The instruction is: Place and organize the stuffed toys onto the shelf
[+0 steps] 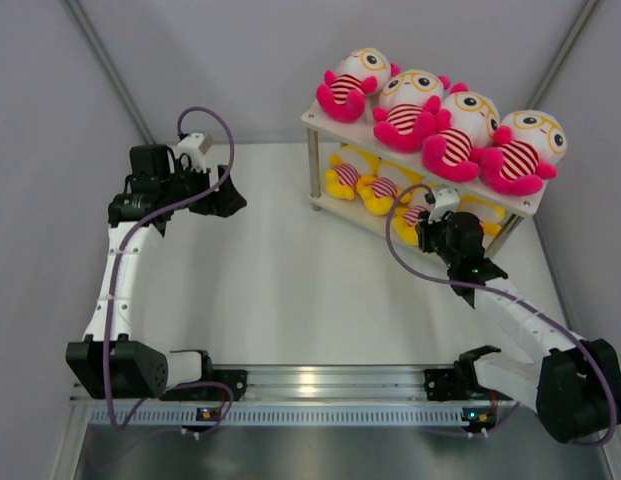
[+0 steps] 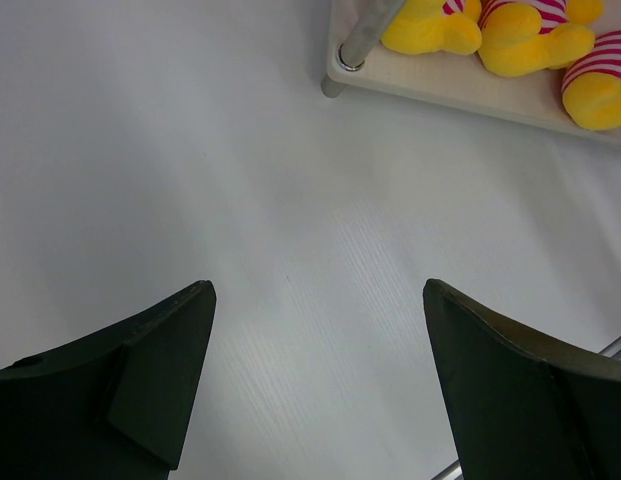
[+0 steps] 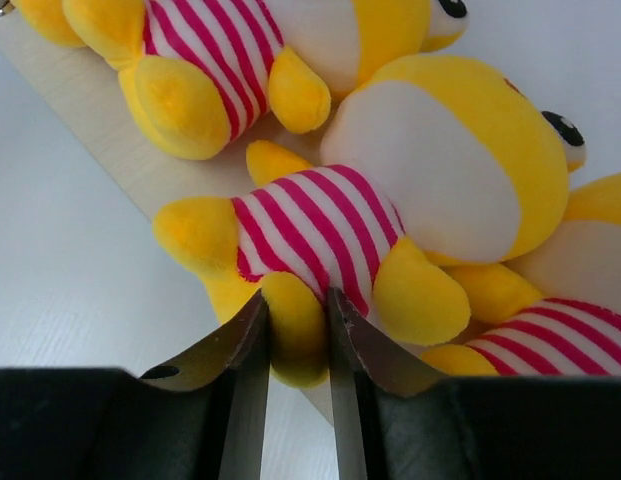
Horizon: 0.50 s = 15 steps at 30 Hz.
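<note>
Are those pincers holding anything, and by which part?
The right pincer pinches a yellow toy by one foot. The left pincer is open and empty.

Four pink stuffed toys [image 1: 440,125], four yellow stuffed toys [image 1: 342,175], one shelf [image 1: 313,160]

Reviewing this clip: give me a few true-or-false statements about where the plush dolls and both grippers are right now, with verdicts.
1. Four hot-pink plush dolls sit on the top board of the white two-tier shelf. True.
2. The right gripper is shut on a pink doll's arm. False: it pinches a limb of a yellow striped plush doll lying on the lower board.
3. The left gripper is open and holds nothing. True.
4. The left gripper hovers over the shelf's top board. False: it is over the bare white table, beside the shelf.
</note>
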Available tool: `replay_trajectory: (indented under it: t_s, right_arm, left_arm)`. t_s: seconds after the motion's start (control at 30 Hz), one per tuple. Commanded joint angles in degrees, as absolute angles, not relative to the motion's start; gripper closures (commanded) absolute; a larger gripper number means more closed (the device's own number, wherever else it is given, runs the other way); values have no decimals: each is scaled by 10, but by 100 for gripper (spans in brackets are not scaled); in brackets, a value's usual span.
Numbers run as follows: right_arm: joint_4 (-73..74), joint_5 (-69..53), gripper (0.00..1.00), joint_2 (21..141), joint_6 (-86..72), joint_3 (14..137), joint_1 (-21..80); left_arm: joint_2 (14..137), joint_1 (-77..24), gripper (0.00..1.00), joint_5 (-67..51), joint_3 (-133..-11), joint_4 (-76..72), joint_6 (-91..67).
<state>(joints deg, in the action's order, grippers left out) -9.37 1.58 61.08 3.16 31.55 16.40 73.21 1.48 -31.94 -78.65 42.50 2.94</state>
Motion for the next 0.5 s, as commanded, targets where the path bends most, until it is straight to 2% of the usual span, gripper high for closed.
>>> replay_trajectory:
  t_s: [0.0,0.23,0.47]
  right_arm:
    - [-87,59,72,610,22,349,154]
    - [-39,126,49,614,19,376,159]
    - [-28,182,28,596,40,385,222]
  left_arm:
    - [715,18,9,-335,-808,419,27]
    - [715,18,9,-337,-809,420,25]
    - [713,18,9,-335,-802,420,32]
